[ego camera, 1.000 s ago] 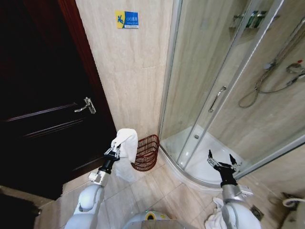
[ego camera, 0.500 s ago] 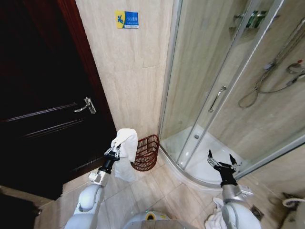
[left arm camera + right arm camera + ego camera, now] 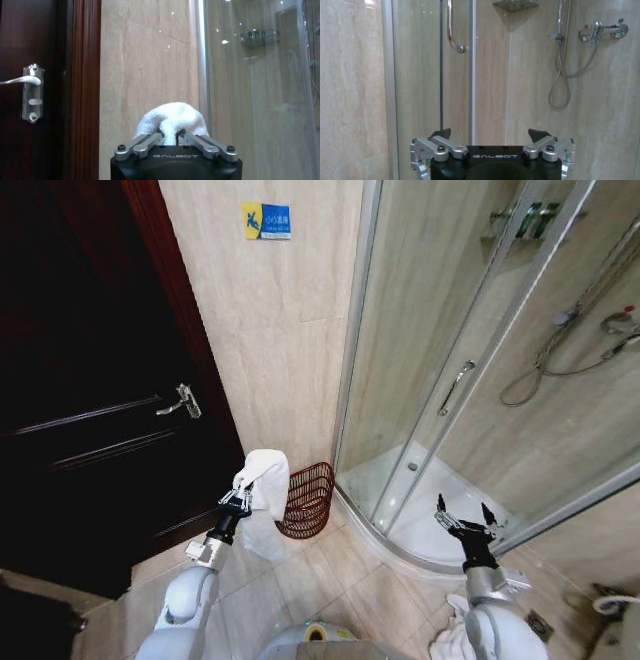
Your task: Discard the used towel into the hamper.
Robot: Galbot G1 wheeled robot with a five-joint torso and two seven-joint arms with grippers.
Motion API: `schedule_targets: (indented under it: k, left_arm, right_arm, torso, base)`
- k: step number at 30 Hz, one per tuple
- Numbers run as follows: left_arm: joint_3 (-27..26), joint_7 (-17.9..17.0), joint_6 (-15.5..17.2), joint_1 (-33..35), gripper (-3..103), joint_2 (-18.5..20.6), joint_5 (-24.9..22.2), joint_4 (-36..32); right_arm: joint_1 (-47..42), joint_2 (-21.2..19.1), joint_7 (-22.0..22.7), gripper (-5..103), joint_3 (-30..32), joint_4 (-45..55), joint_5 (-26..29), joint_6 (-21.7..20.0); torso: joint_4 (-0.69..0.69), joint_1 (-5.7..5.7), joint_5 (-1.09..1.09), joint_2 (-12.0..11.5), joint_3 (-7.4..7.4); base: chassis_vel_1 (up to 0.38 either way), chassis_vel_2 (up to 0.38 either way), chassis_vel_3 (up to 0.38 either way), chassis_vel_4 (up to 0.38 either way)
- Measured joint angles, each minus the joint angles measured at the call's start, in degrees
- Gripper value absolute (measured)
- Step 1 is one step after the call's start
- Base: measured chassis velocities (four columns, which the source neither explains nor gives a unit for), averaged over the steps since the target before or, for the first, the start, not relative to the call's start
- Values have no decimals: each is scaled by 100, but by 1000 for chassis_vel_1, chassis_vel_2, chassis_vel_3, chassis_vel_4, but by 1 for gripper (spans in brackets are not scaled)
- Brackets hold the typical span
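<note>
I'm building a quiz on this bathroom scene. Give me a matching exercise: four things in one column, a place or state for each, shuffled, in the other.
Things:
1. towel
2. hamper
3. right tool
4. door handle

States:
A. open, holding nothing, in front of the shower
B. on the dark door
C. pinched in the left tool
D. on the floor at the wall's foot

Pairs: 1-C, 2-D, 3-A, 4-B
</note>
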Motion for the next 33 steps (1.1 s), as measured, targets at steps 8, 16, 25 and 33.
schedule_targets:
  k: [8, 16, 25, 33]
  left_arm:
    - [0, 0, 0, 0, 7, 0, 0, 0]
    - [-394, -519, 259, 414, 7, 37, -441, -545]
    - [-1120, -1456, 809, 1208, 7, 84, -1321, -1698]
    - [-602, -1274, 1040, 1053, 7, 114, -1001, -1669]
  right_arm:
    - [0, 0, 0, 100, 0, 0, 0, 0]
    - [-30, -63, -232, 100, -23, 131, 6, -109]
    - [-131, -261, -943, 100, -85, 567, 210, -352]
    - [-298, -153, -944, 100, -243, 755, 160, -456]
  torso:
    - [0, 0, 0, 0, 0]
    - [-2, 1, 1, -1, 0]
    - [1, 0, -2, 0, -1]
    - [0, 0, 0, 0, 0]
  base:
    - [0, 0, 0, 0]
    - [0, 0, 0, 0]
    - [0, 0, 0, 0]
    - [0, 0, 0, 0]
